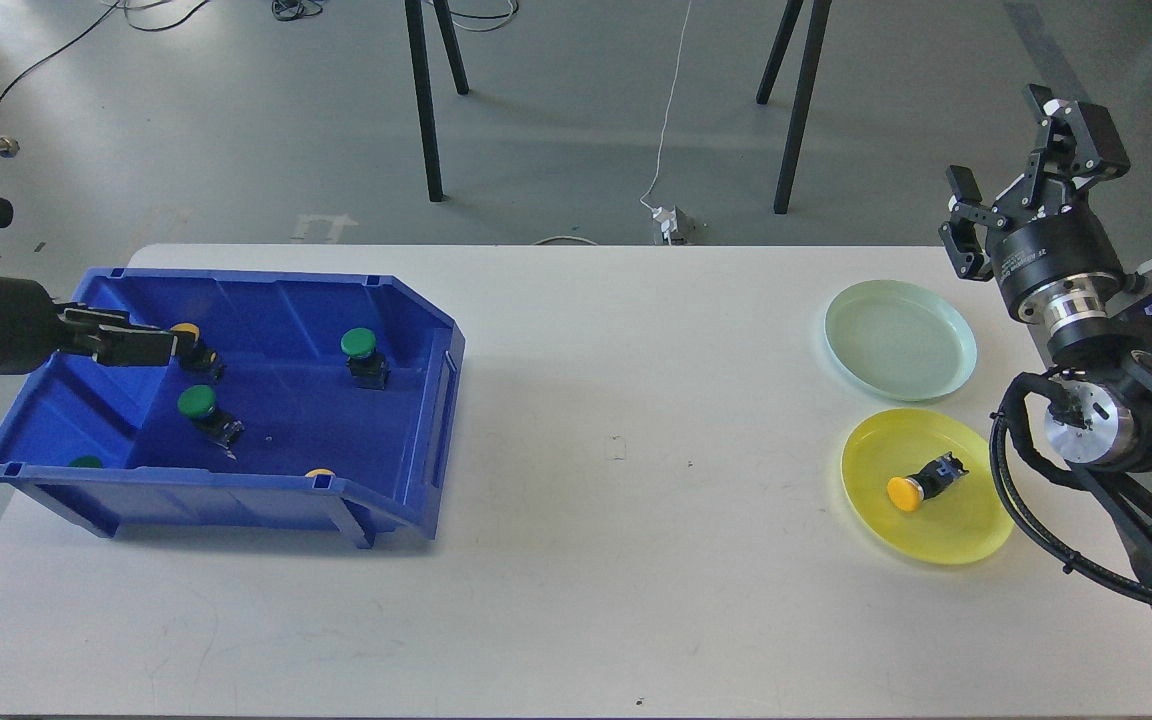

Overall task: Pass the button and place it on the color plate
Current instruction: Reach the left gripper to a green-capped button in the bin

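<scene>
Since the left tool, whose opening I cannot tell, reaches into the blue plastic bin at the counter's left edge, the yellow-capped push button lies just off its tip, far from the empty, open right tool.

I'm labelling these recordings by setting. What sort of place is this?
Probably a robotics lab or workshop, not a home. A white table stands on a bare grey floor with loose cables and black stand legs; a blue parts bin holds industrial push buttons.
</scene>
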Available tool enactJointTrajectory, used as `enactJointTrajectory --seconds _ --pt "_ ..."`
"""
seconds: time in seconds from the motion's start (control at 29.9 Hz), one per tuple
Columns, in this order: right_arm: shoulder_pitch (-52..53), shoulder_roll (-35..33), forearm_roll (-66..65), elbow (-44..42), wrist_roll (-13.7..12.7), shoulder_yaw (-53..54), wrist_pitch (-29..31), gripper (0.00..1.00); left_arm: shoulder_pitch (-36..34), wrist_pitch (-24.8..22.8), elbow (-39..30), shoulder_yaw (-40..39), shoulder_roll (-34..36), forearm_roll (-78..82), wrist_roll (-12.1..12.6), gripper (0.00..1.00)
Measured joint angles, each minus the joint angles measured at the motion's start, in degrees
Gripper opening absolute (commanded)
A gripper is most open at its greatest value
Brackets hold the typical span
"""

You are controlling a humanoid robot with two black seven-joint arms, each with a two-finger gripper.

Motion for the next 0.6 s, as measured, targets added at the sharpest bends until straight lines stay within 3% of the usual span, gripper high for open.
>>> enactJointTrajectory --seconds 0.6 --pt "-1.4 -0.6 0.0 0.2 0.0 1.5 0.7 0.95 3.4 0.0 15.4 4.3 -12.9 -0.4 0.0 0.85"
